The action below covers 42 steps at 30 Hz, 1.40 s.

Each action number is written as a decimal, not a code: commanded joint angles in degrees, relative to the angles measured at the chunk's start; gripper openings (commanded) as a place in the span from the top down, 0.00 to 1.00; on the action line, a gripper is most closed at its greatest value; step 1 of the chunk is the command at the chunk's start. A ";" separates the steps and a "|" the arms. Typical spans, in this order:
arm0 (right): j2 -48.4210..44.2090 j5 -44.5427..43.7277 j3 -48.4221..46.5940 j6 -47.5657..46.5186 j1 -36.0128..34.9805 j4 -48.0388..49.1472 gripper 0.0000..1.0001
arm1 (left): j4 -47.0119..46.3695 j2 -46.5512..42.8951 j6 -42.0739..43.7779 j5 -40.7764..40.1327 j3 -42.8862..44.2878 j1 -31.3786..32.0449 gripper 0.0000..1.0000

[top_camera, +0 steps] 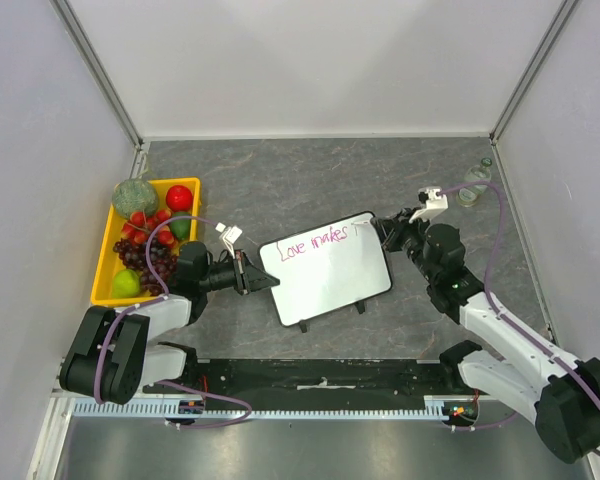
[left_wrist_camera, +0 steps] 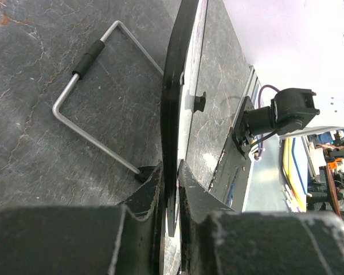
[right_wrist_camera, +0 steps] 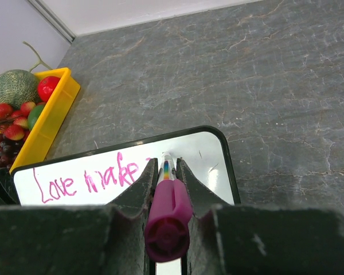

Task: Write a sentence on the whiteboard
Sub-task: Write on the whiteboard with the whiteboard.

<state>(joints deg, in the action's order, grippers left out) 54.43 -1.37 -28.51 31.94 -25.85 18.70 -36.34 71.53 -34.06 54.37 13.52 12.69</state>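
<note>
Whiteboard (top_camera: pixel 325 268) sits mid-worktop (top_camera: pixel 280 180), skewed, with its right end farther back. Left gripper (top_camera: pixel 263 278): jaws clenched on the board's left edge, and the left wrist view shows the black frame pinched between them edge-on. A wire stand (left_wrist_camera: pixel 97 97) stands out from the board's back.

Right gripper (top_camera: pixel 385 230): jaws grasping a magenta marker (right_wrist_camera: pixel 167 212), tip at the board surface just inside the upper right corner.

The sentence (top_camera: pixel 315 243), pink, reads "Love makes" along the top edge; white board shows below it.

Yellow fruit tray (top_camera: pixel 105 262) lies just left of the left arm. Clear bottle (top_camera: pixel 475 183) stands far right, well apart from the board. The widest stretch of worktop lies beyond the far edge.
</note>
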 commanded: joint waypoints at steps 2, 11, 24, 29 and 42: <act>-3.72 -1.27 -0.67 -0.30 0.71 -1.12 1.00 | -0.93 0.28 1.54 -0.58 0.98 0.14 0.98; -3.90 -0.57 -0.32 -1.44 1.15 -2.70 1.00 | -0.93 0.19 1.54 -0.49 0.98 0.14 0.98; -1.61 0.40 2.76 -1.62 1.68 -0.77 1.00 | -0.93 0.28 1.54 -0.49 1.07 0.14 0.98; -1.70 -0.30 3.20 -1.80 2.03 -1.12 1.00 | -0.93 0.19 1.54 -0.49 0.98 0.14 0.98; -1.26 -0.75 1.71 -1.71 4.58 -2.53 1.00 | -1.02 0.10 1.54 -0.49 0.98 0.06 0.98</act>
<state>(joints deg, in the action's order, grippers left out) 52.36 -1.13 -26.28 31.31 -22.24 17.12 -36.42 71.53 -34.13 54.37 13.54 12.69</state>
